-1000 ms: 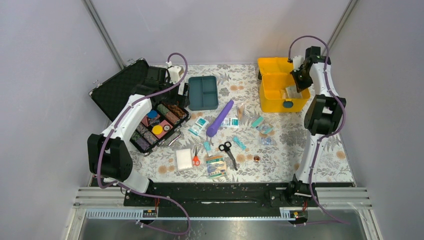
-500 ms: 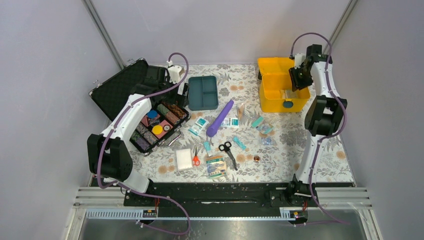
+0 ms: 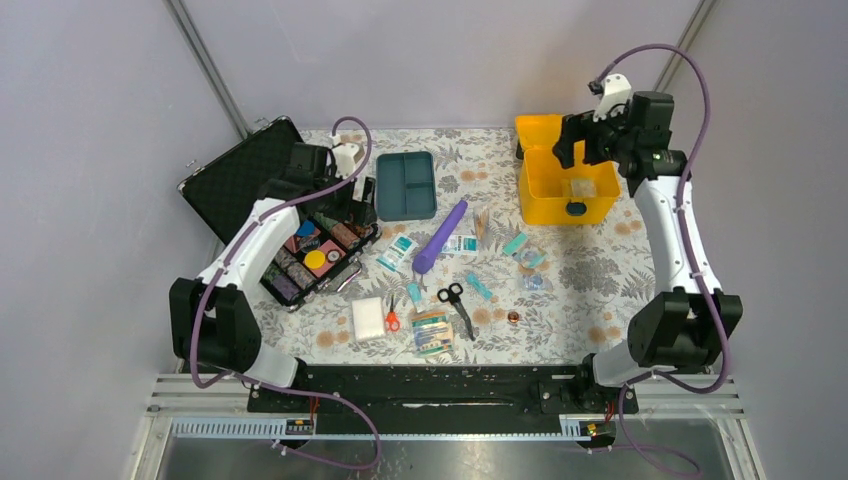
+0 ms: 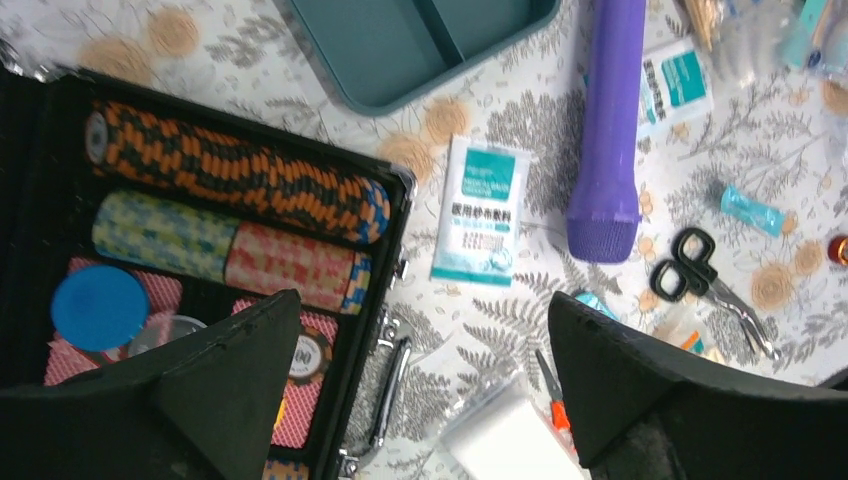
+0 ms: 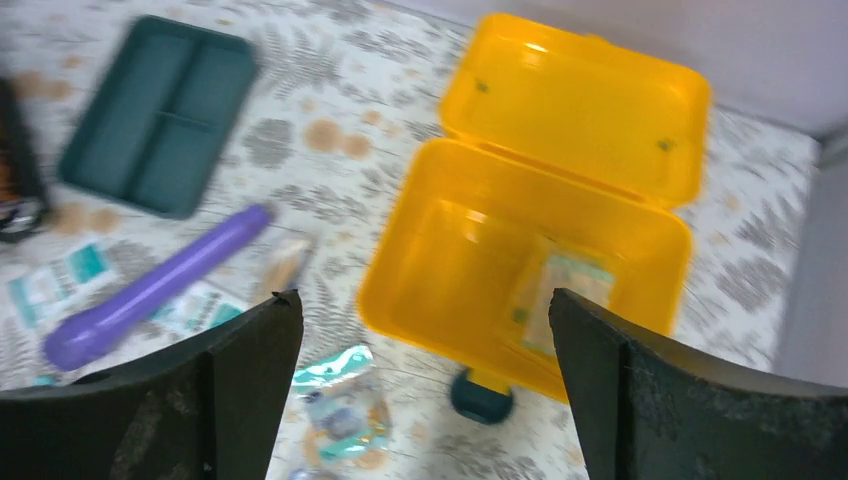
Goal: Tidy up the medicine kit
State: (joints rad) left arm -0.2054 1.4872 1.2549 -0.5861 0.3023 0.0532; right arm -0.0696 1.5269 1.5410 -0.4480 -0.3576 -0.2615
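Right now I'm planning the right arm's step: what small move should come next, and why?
Probably lower the right end effector toward the teal packets in front of the medicine kit: it hangs open and empty above the kit, which holds a packet.

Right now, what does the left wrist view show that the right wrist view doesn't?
Only the left wrist view shows most of the black case with its patterned rolls, the black-handled scissors and the white pad. Only the right wrist view shows the medicine kit, open, with a packet lying inside and its lid folded back. Both show the teal divided tray and the purple torch lying on the floral table cover, outside the kit.
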